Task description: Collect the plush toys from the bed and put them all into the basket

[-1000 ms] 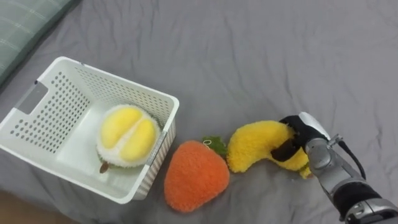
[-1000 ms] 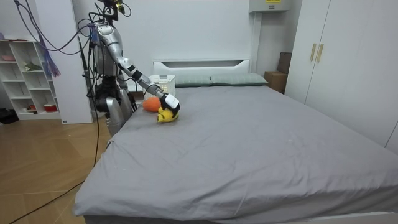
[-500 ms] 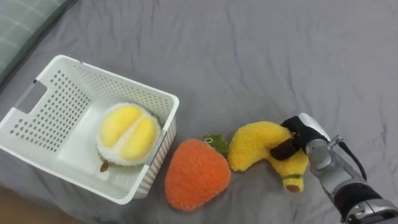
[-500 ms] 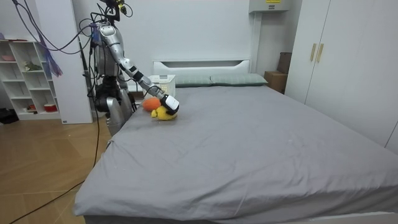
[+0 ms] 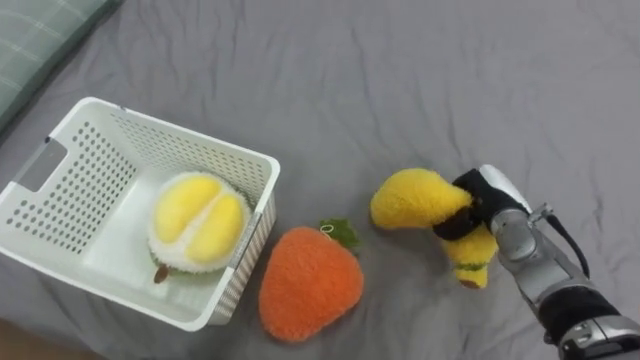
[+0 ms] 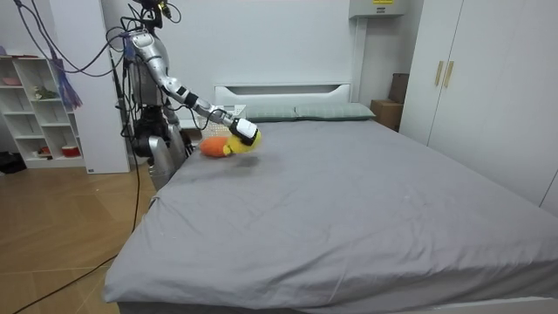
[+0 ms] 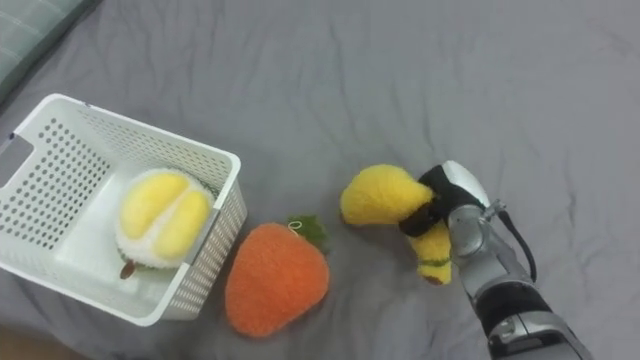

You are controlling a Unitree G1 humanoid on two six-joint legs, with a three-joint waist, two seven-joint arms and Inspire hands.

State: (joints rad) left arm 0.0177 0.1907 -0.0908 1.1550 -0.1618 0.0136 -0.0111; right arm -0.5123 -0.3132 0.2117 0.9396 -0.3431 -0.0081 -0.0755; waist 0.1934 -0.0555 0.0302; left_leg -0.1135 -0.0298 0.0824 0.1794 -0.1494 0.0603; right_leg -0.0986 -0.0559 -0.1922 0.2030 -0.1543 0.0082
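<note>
Yellow plush banana (image 5: 415, 197) at centre-right of eye views, clamped in right hand (image 5: 492, 193). Dark fingers (image 5: 455, 224) curled tight round its bend; thumb side hidden behind the plush. Gripped at the bend prob. because thinnest there: fat end sticks out toward frame left, stalk end droops below the hand. In room view, banana held clear of grey sheet (image 5: 400, 80), arm stretched out over the bed from robot's spot at the bedside, room view's left.

White perforated plastic basket (image 5: 170, 130) at frame left, flat on the sheet, open top up, handle slot at its far-left end. Parked near the bed edge, likely so drops need only a short reach. Inside: yellow-and-white durian-type plush (image 5: 198, 218), lying toward the basket's right-hand wall, bare floor left of it.

Orange plush fruit (image 5: 308, 285) w/ green leaf, low centre, on the sheet just beside that wall; touching or not, can't tell. Sits between hand and basket.

Green checked pillow (image 5: 40, 30) in upper-left corner, well apart from the toys.

Judgement: step in hand = carry banana leftward to basket. Approx. one toy in, one in hand, one left on bed.
- Next move needs enough height to pass over orange fruit and basket rim, then release over the free space.
- Risks: drooping stalk end catching the rim or nudging the orange toy; soft plush squashing and slipping out of the grasp; light basket shifting on soft bedding if bumped.
</note>
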